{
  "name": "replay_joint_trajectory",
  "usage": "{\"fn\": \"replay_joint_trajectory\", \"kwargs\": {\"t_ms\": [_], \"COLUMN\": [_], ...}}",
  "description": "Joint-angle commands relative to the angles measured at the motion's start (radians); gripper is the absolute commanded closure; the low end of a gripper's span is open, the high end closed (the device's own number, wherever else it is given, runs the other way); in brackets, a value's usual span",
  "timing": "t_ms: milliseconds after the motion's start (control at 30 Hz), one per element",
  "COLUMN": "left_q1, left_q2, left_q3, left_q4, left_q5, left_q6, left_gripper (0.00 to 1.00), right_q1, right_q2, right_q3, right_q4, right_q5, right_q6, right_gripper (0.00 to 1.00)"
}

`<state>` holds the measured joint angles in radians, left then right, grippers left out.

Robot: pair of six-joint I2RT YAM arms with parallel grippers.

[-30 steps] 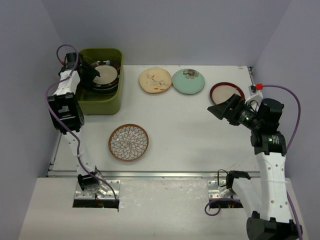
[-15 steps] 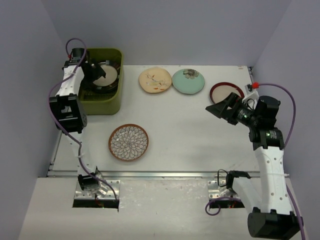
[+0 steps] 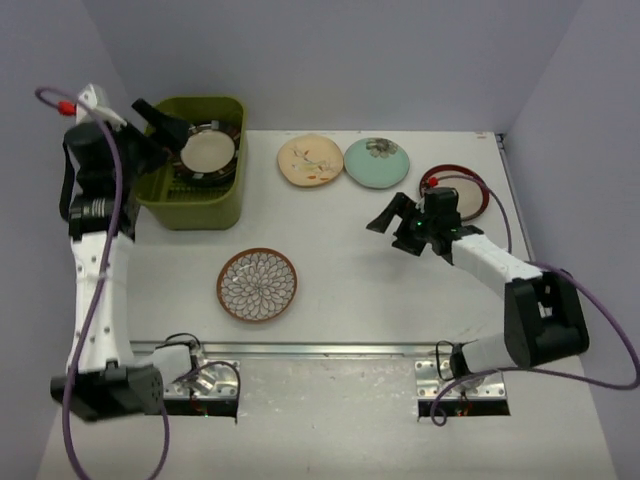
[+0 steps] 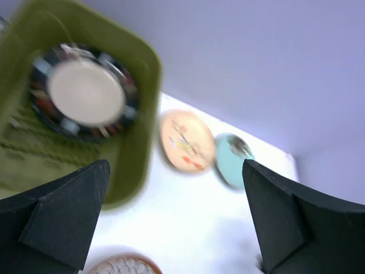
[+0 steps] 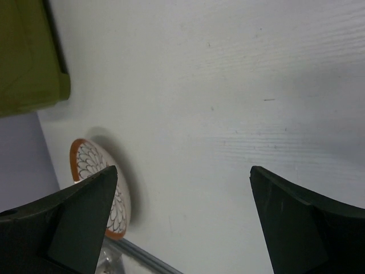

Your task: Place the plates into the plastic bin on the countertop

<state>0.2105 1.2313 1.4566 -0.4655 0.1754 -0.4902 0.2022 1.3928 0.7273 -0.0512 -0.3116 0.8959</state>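
The olive-green plastic bin [image 3: 215, 213] stands at the back left of the white countertop [image 3: 380, 290]. It holds a dark-rimmed plate with a cream centre [image 3: 207, 153]. My left gripper [image 3: 165, 128] hovers open and empty above the bin's left rim. In the left wrist view it [image 4: 174, 228] looks down on the bin [image 4: 137, 114] and that plate [image 4: 85, 94]. My right gripper [image 3: 388, 228] is open and empty, low over the countertop right of centre. An orange-rimmed flower-pattern plate [image 3: 258, 284] lies front left and shows in the right wrist view [image 5: 100, 188].
A cream plate [image 3: 310, 160] and a teal plate [image 3: 377, 162] lie side by side at the back. A red-rimmed plate [image 3: 455, 190] lies at the right, just behind my right arm. A metal rail [image 3: 320, 349] runs along the front edge.
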Motion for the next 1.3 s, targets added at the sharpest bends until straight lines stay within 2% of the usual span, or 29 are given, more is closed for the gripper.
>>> {"fn": "replay_joint_trajectory", "kwargs": {"t_ms": [0, 133, 200, 300, 467, 567, 700, 800, 833, 867, 900, 933, 967, 1133, 1267], "left_q1": [-0.01, -0.014, -0.02, -0.081, -0.181, -0.201, -0.26, -0.279, -0.28, -0.281, -0.281, -0.281, -0.281, -0.286, -0.296], "left_q2": [-0.225, -0.243, -0.272, -0.301, -0.314, -0.303, -0.285, -0.277, -0.277, -0.276, -0.276, -0.274, -0.275, -0.249, -0.22], "left_q3": [-0.43, -0.514, -0.526, -0.499, -0.461, -0.456, -0.458, -0.464, -0.465, -0.464, -0.461, -0.452, -0.446, -0.443, -0.471], "left_q4": [0.332, 0.304, 0.278, 0.177, 0.109, 0.105, 0.123, 0.134, 0.134, 0.134, 0.133, 0.122, 0.116, 0.125, 0.178], "left_q5": [0.319, 0.397, 0.393, 0.318, 0.256, 0.25, 0.271, 0.282, 0.281, 0.28, 0.28, 0.279, 0.271, 0.258, 0.276], "left_q6": [-0.227, -0.21, -0.18, -0.103, -0.034, -0.021, -0.01, -0.001, 0.001, 0.002, 0.002, 0.008, 0.011, 0.01, -0.015], "left_gripper": [0.0, 0.0, 0.0, 0.0, 0.0, 0.0, 0.0, 0.0, 0.0, 0.0, 0.0, 0.0, 0.0, 0.0, 0.0], "right_q1": [0.119, 0.124, 0.116, 0.092, 0.014, -0.012, -0.043, -0.055, -0.057, -0.058, -0.061, -0.061, -0.061, -0.061, -0.078], "right_q2": [0.193, 0.343, 0.416, 0.535, 0.685, 0.764, 0.851, 0.912, 0.923, 0.932, 0.93, 0.904, 0.877, 0.571, 0.369], "right_q3": [0.097, 0.104, 0.144, 0.25, 0.341, 0.427, 0.498, 0.58, 0.604, 0.615, 0.609, 0.574, 0.538, 0.215, 0.09], "right_q4": [0.209, 0.299, 0.316, 0.234, 0.193, 0.131, 0.097, 0.058, 0.043, 0.03, 0.03, 0.042, 0.077, 0.333, 0.385], "right_q5": [0.301, 0.455, 0.513, 0.579, 0.552, 0.525, 0.495, 0.469, 0.458, 0.444, 0.443, 0.439, 0.441, 0.504, 0.482], "right_q6": [0.173, 0.427, 0.529, 0.619, 0.762, 0.804, 0.829, 0.816, 0.815, 0.815, 0.815, 0.823, 0.824, 0.776, 0.674], "right_gripper": [0.01, 0.01, 0.01, 0.02, 0.09, 0.21, 0.46, 0.53, 0.62, 0.76, 0.76, 0.97, 1.0, 1.0, 1.0]}}
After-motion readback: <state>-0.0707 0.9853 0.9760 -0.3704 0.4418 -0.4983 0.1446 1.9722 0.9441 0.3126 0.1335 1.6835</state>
